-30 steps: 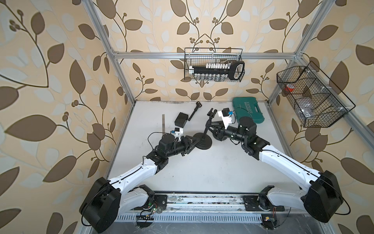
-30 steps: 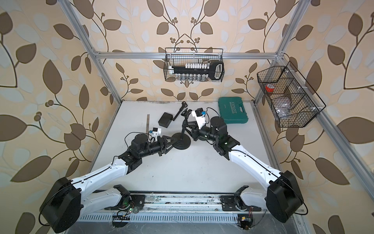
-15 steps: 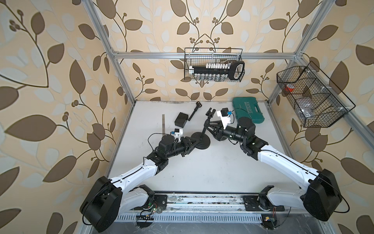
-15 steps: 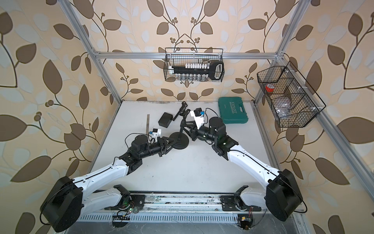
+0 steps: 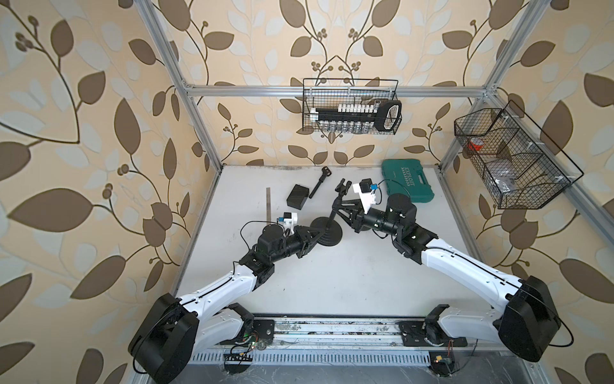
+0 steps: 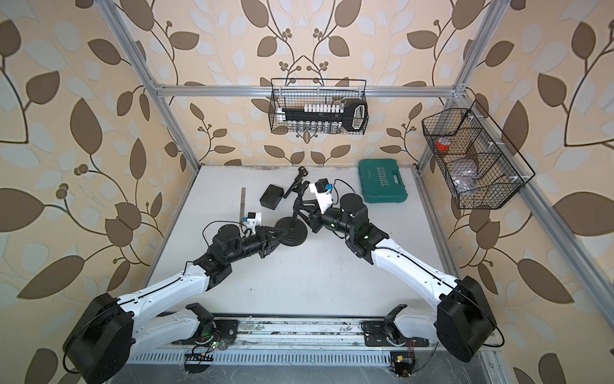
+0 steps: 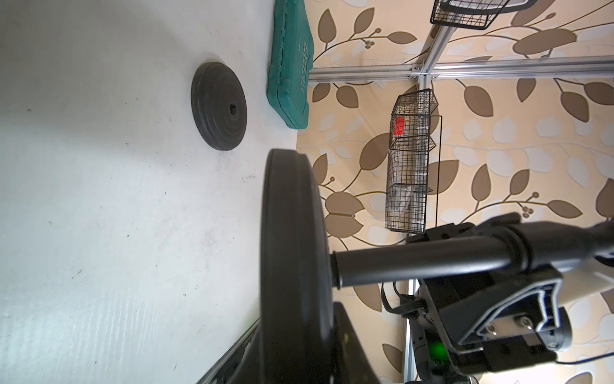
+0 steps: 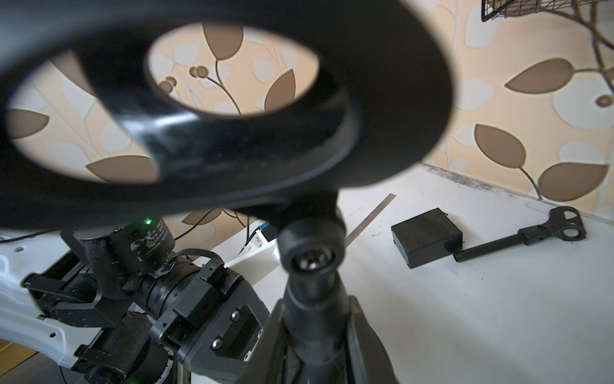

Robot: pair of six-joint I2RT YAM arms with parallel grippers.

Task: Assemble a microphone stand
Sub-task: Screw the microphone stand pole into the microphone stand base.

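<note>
Black, matte round base disc (image 7: 294, 266) shows edge-on in the left wrist view, with a thick rounded rim. It is clamped at the rim by the left tool (image 5: 315, 232), one finger on each flat face. The disc face runs parallel to the white table (image 5: 349, 282) and looks raised off it. A smooth black tubular pole (image 7: 405, 264) butts square into the disc centre, with a narrower collar at the joint. The right tool (image 5: 342, 212) is closed around that pole partway up, the pole pinched between both fingers in the right wrist view. The pole top carries a knuckle joint with a shiny screw head (image 8: 310, 259) and a glossy black mic clip (image 5: 343, 186), which shows in the right wrist view as big blurred curved loops. A second disc (image 7: 219, 106) lies flat on the table, apart from the held one: dull black, concentric stepped ridges, small centre hole. Toward the back of the table a short black rod (image 8: 518, 237) with a forked clip end lies flat, its plain end just beside a boxy black block (image 8: 427, 236). A thin flat steel ruler (image 5: 268, 202) lies near the block. A teal moulded plastic case (image 5: 407, 181), closed, sits back right. The table surface is white, lightly scuffed, with dark specks. A black wire-mesh basket (image 5: 349, 106) hangs on the back rail, and a second mesh basket (image 5: 511, 159) on the right frame has something red inside.
</note>
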